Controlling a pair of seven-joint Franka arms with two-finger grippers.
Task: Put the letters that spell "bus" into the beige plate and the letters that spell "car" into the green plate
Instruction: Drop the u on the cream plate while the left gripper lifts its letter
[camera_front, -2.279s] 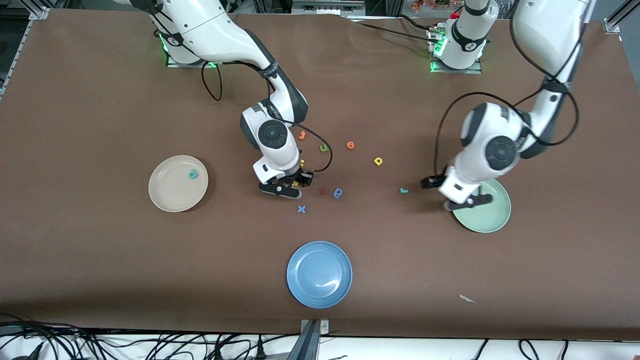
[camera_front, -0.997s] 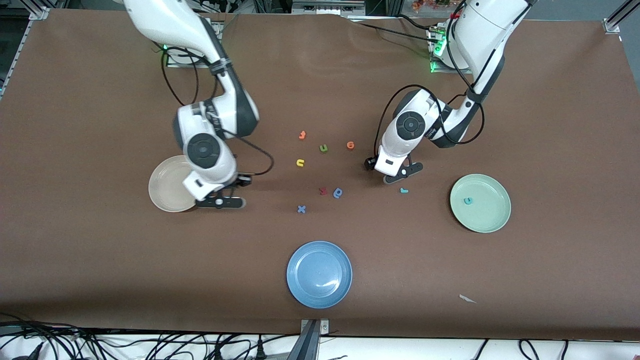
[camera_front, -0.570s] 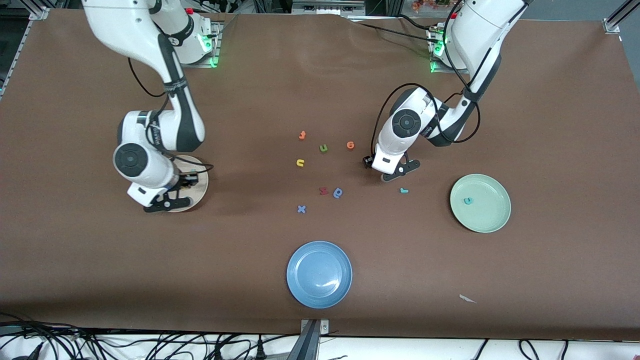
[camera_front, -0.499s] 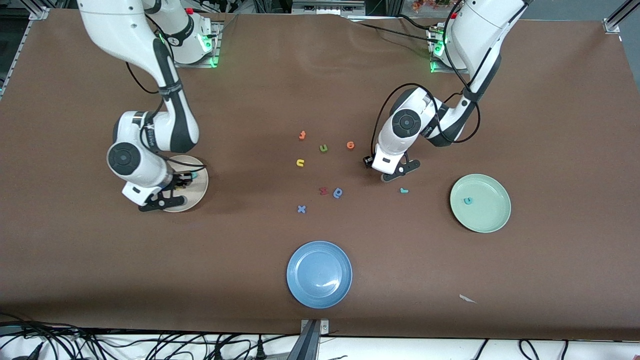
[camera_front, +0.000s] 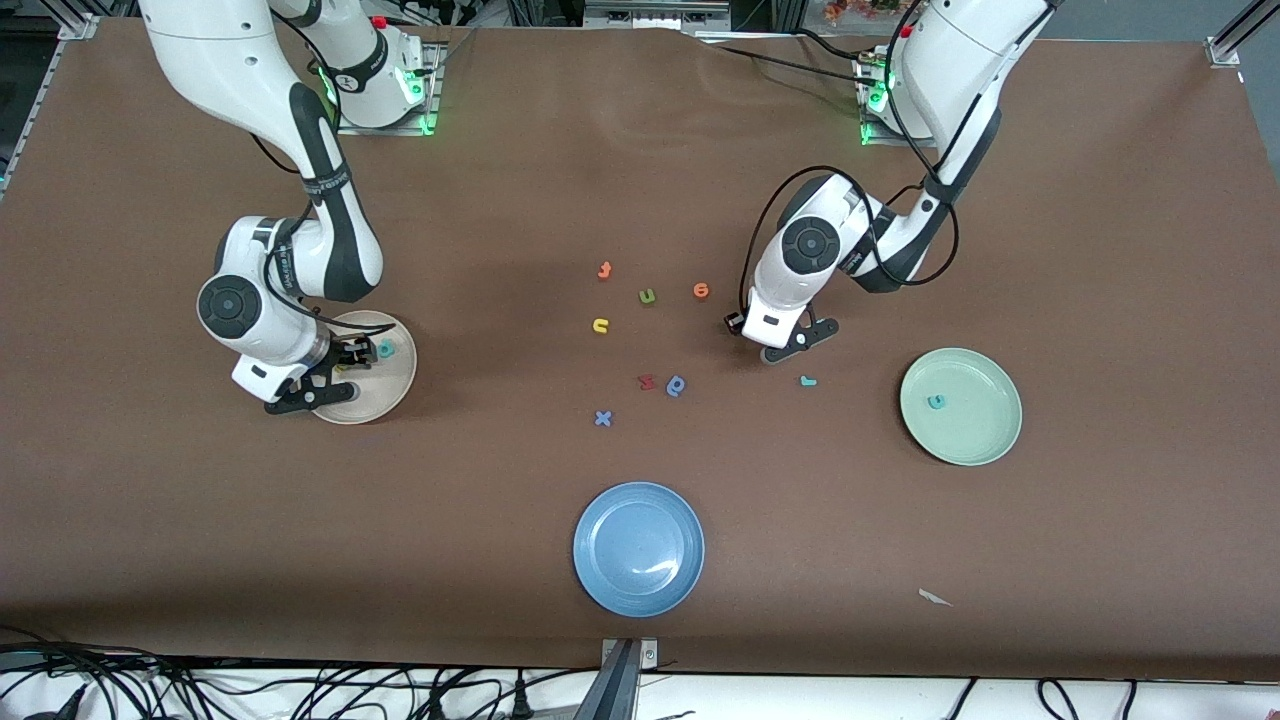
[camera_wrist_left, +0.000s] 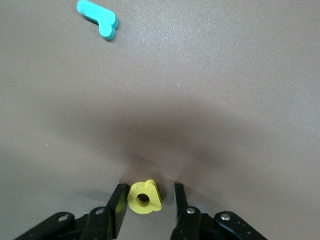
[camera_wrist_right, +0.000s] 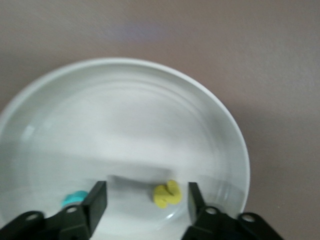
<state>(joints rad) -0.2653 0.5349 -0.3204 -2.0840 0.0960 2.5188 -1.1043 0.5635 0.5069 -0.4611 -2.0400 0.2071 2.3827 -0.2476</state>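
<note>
Right hand (camera_front: 340, 368) hangs over the round cream-beige plate (camera_front: 385, 400), its 2 fingers (camera_wrist_right: 98, 200) spread apart with nothing between them; directly under the gap a small yellow foam "s" (camera_wrist_right: 167, 194) lies on the plate, and a teal foam "b" (camera_front: 385, 348) lies on the same plate just beside one fingertip. Left hand (camera_front: 778, 338) is down at the brown tabletop (camera_front: 640, 180) near the middle, its 2 fingers (camera_wrist_left: 119, 203) standing on either side of a small yellow foam "a" (camera_wrist_left: 145, 197) with a gap showing at only one side, so a firm pinch cannot be told. Close to that hand, nearer the front camera, a teal foam "r" (camera_front: 808, 381) lies flat on the tabletop. Farther toward the left arm's end, the round pale mint-green plate (camera_front: 985, 440) holds a teal foam "c" (camera_front: 936, 402). Toward the right arm's end from the left hand, a yellow foam "u" (camera_front: 601, 324) lies on the tabletop among loose letters, beside a green foam "u" (camera_front: 648, 296). A round blue plate (camera_front: 638, 548) sits nearest the front camera.
</note>
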